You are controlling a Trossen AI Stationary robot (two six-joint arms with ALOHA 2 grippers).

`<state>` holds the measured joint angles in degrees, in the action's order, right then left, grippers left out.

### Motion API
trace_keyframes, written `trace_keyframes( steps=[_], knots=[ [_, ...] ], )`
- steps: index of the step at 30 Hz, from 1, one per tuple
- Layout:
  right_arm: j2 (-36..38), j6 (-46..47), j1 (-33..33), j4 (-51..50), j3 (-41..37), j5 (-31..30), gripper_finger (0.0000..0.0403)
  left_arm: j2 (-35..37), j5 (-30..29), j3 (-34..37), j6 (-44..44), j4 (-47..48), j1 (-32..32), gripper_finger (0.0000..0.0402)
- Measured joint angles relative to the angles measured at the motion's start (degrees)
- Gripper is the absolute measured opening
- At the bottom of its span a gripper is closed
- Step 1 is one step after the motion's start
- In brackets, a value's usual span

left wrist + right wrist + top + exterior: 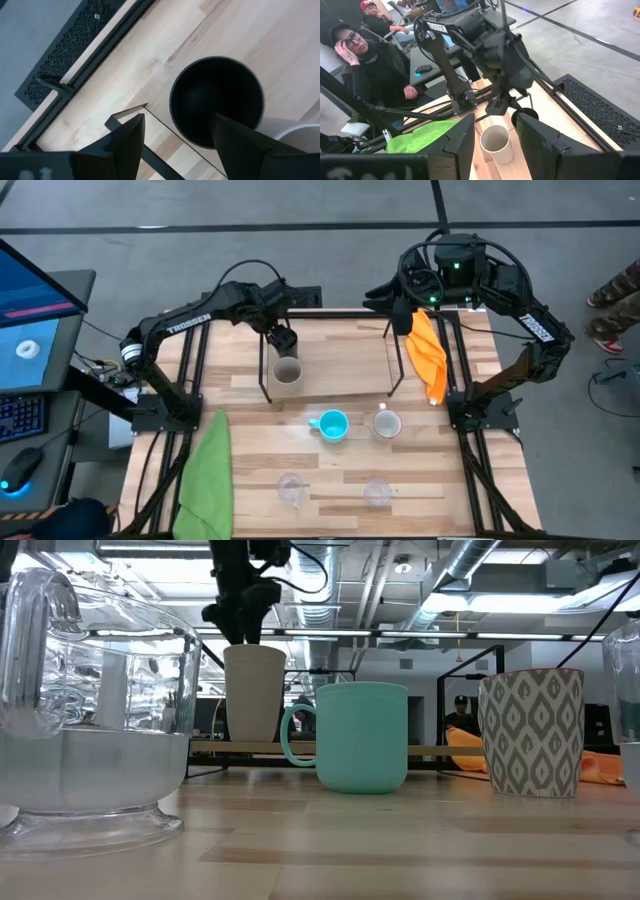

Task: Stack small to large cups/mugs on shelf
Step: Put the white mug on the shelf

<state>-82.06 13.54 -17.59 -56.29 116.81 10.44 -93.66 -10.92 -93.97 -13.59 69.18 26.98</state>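
Note:
On the light-wood shelf (340, 360), at its left end, stands a grey-beige cup (287, 371), with a black cup (216, 100) just beyond it toward the far edge. My left gripper (281, 340) is open above the black cup, one finger (235, 140) over its mouth and the other (130, 140) outside its wall. A blue mug (332, 425) and a patterned white mug (386, 423) stand mid-table. Two clear glasses (291, 488) (377, 492) stand near the front edge. My right gripper (495, 120) is open and empty at the table's far right. My left gripper points down over the black cup's rim (175, 125), which lies between its open fingers. I cannot tell whether either finger touches the cup. The cup stands upright on the shelf.
An orange cloth (428, 355) hangs at the shelf's right end. A green cloth (208, 475) lies at the table's left edge. Black wire uprights (268, 375) stand at the shelf's ends. People sit beyond the table in the right wrist view (365, 55).

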Motion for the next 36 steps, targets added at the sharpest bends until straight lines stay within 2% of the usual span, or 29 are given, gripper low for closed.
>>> trace_keyframes(
  steps=[5,13,19,23,29,36],
  knots=[
    [0.00,0.01,-0.02,0.00,0.00,0.00,0.0169,2.45,2.00,0.00,-2.12,-1.87,0.00,0.0216],
    [0.75,-0.02,-0.56,-0.02,0.00,0.02,0.0169,8.83,10.02,0.00,-4.59,-6.34,-1.14,0.0216],
    [5.62,0.77,-0.71,-1.76,0.02,0.21,0.0169,17.11,19.61,0.00,-7.77,-14.26,-3.36,0.0216],
    [10.11,3.02,-0.21,-7.87,0.08,0.18,0.0169,23.16,24.24,-0.06,-7.23,-18.08,-7.84,0.0215],
    [14.59,5.54,2.27,-19.85,0.07,0.00,0.0169,29.83,22.76,-0.09,-10.27,-19.36,-19.35,0.0215],
    [15.96,11.04,8.79,-31.75,-0.59,-4.88,0.0169,29.69,9.95,-0.09,-18.55,-18.57,-36.57,0.0215]
  ],
)
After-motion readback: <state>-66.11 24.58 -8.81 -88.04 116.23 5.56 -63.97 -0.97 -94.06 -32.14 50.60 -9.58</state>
